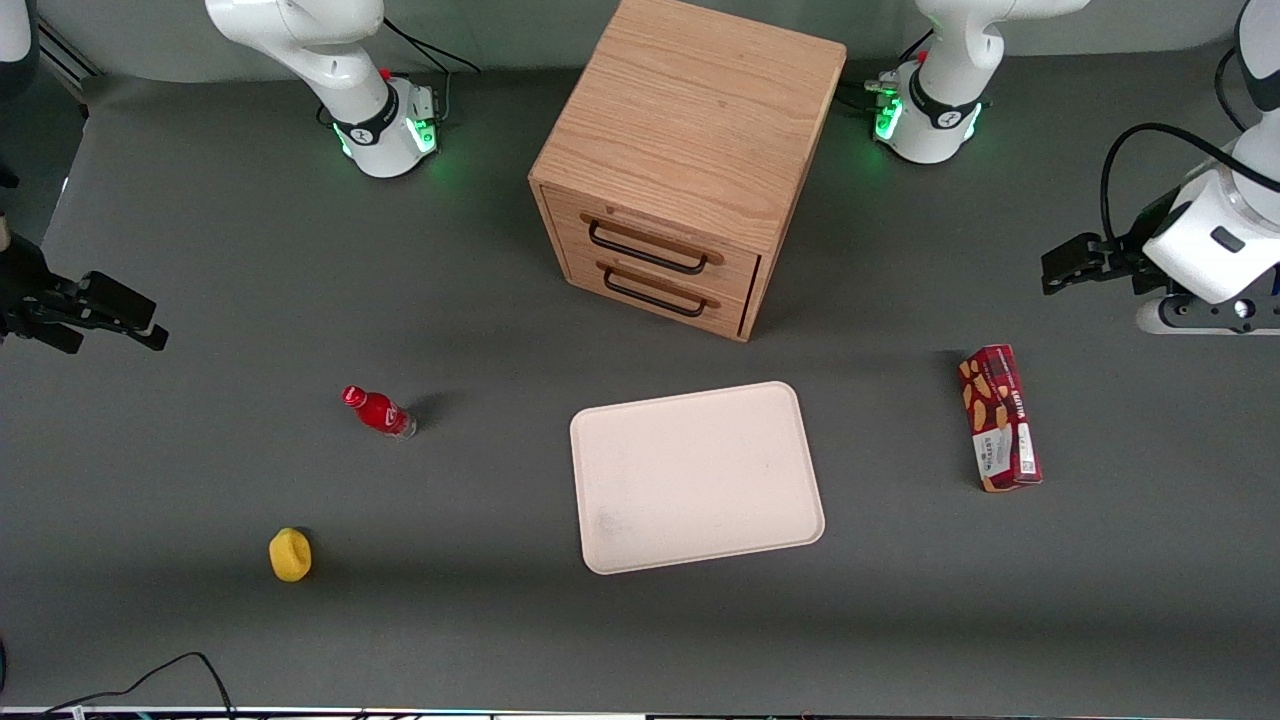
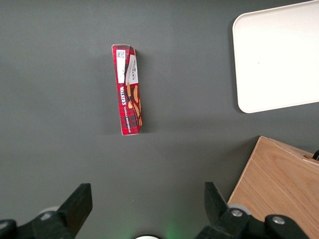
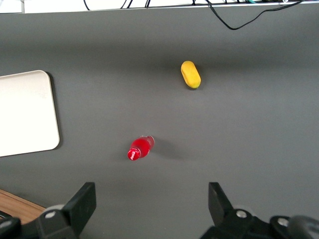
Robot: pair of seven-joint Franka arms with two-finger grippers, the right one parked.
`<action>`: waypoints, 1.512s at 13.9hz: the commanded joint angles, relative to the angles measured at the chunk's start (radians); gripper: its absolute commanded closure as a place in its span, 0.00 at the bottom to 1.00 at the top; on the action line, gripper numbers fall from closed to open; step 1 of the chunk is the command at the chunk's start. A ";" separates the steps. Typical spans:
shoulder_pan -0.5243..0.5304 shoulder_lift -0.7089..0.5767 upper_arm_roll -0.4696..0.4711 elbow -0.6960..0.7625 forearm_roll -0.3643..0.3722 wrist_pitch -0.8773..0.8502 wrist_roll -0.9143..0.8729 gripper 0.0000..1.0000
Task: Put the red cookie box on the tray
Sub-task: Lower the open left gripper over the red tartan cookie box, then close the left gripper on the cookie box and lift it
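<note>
Gripper (image 2: 144,206) held wide open, empty, above counter near long dark-red cardboard cookie box (image 1: 1000,417), ready for approach; pale cream rect. tray (image 1: 697,478) well apart.

A dark grey table (image 1: 200,250) fills the scene under even light. A wooden cabinet (image 1: 690,150) with two drawers and black handles (image 1: 648,252) stands on it.
</note>
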 commanded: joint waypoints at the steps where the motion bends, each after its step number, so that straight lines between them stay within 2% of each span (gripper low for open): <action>1: -0.012 0.009 0.004 -0.006 0.015 0.010 -0.016 0.00; 6: 0.003 0.082 0.009 -0.018 0.015 0.042 -0.018 0.00; 8: 0.011 0.096 0.015 -0.082 0.015 0.106 -0.016 0.00; 10: 0.051 0.096 0.013 -0.206 0.015 0.236 0.001 0.00; 13: 0.054 0.104 0.015 -0.410 0.022 0.517 0.001 0.00; 16: 0.074 0.153 0.015 -0.536 0.091 0.747 0.001 0.00; 17: 0.083 0.162 0.015 -0.567 0.091 0.813 0.001 0.00; 21: 0.120 0.257 0.015 -0.534 0.094 0.899 0.074 0.04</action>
